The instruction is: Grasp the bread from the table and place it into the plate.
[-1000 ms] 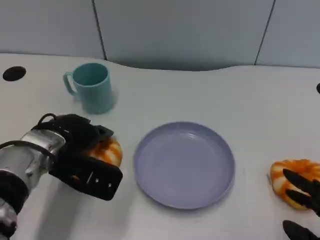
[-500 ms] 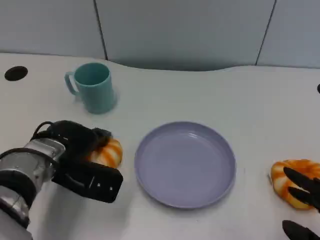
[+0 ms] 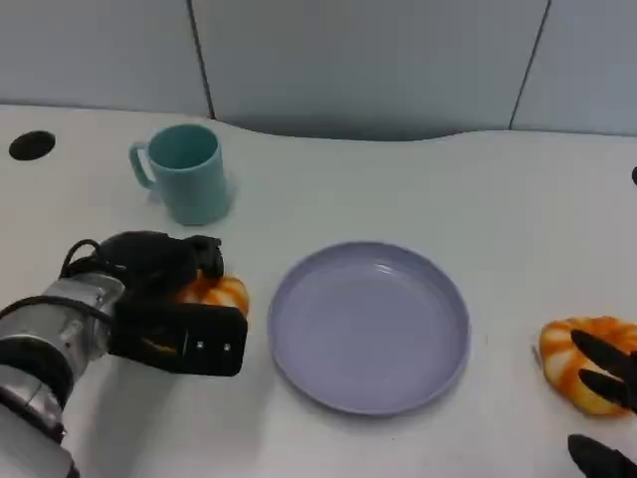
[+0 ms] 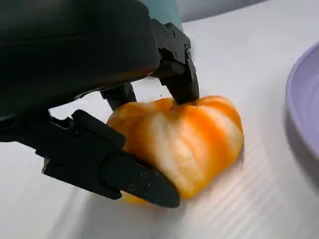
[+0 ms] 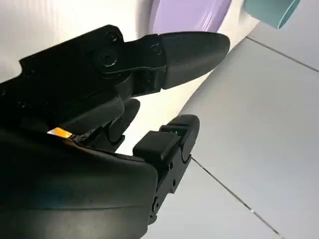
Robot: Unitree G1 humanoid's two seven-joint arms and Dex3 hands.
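An orange-and-white striped bread [image 3: 223,293] lies on the white table left of the lilac plate [image 3: 368,329]. My left hand [image 3: 164,299] is wrapped over it from the left. In the left wrist view the fingers [image 4: 175,74] press on the bread [image 4: 187,142] from the far side and the thumb [image 4: 124,174] from the near side; the bread rests on the table. The plate's rim [image 4: 305,107] is just beyond. My right hand [image 3: 607,383] hovers at the lower right with its fingers apart, holding nothing, as the right wrist view [image 5: 99,124] also shows.
A teal cup [image 3: 184,171] stands behind the left hand. A second striped bread [image 3: 567,358] lies at the right edge, partly under the right hand's fingers. A dark hole [image 3: 31,145] marks the table's far left. The plate [image 5: 189,12] holds nothing.
My left hand has come down and closed around the bread, covering more of it. The right hand has risen slightly.
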